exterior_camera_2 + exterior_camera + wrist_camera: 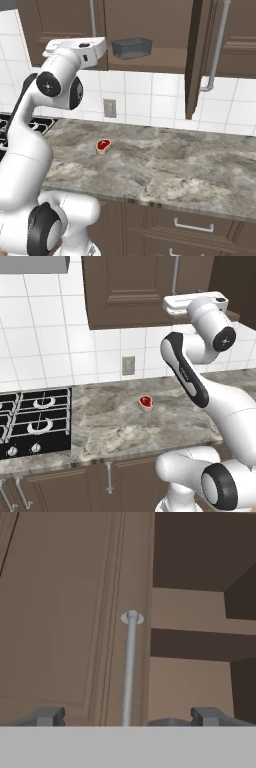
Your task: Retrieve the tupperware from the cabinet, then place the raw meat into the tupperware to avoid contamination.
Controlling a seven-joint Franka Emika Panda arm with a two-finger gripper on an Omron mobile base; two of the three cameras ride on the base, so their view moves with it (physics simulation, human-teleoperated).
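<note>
The dark grey tupperware [131, 48] sits on the lowest shelf of the open cabinet [150, 20], just right of my raised hand. That cabinet's right door [195, 60] is swung out towards me; the left door [60, 612] is closed. My gripper [129, 718] is open and empty, facing the left door's vertical silver handle [130, 662], with the open shelves to the handle's right. The raw meat [145, 402] [103, 145], a small red piece with a pale rim, lies on the stone counter [165, 170] well below the hand.
A black gas stove [35, 421] fills the counter's left end. A wall outlet [128, 365] sits on the white tiles. Lower brown cabinets [190, 225] run under the counter. The open door's long handle [218, 45] juts out at the right.
</note>
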